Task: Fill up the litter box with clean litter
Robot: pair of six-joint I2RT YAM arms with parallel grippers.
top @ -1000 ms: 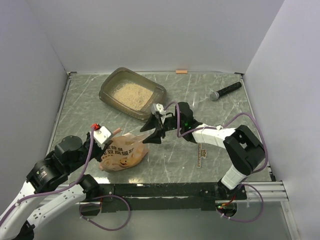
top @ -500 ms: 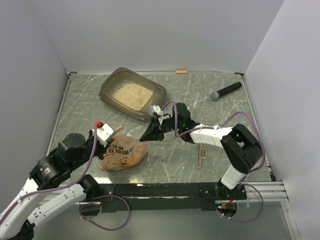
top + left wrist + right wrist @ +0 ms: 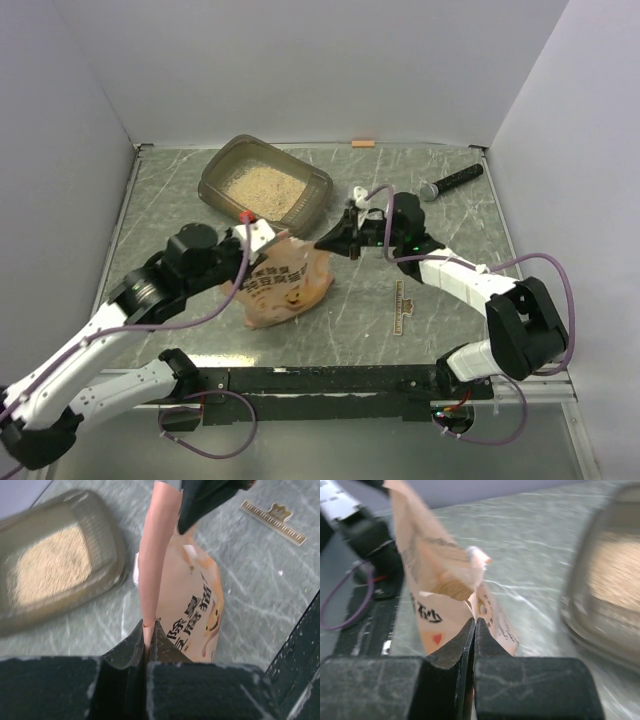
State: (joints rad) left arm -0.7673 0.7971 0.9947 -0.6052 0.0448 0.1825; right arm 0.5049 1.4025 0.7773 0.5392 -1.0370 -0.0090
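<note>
- Left fingers are clamped on one thin edge of the pouch. The film runs straight up-frame from them.
- Right fingers are pressed together at the pouch's far top corner. They look to be pinching the film there.
- Top view: the pouch is strung between both grips mid-frame, long axis sloping down and left. I can't tell whether its base touches the desk.
- The litter box lies up-frame and left of the grips, just beyond the left fingers, so the left arm is nearer. It holds a layer of litter.
- My read: the pouch mouth has to swing up-frame over the near rim.
- Only the right wrist view shows the ragged corner with tan fill behind it. The top view hides it.
</note>
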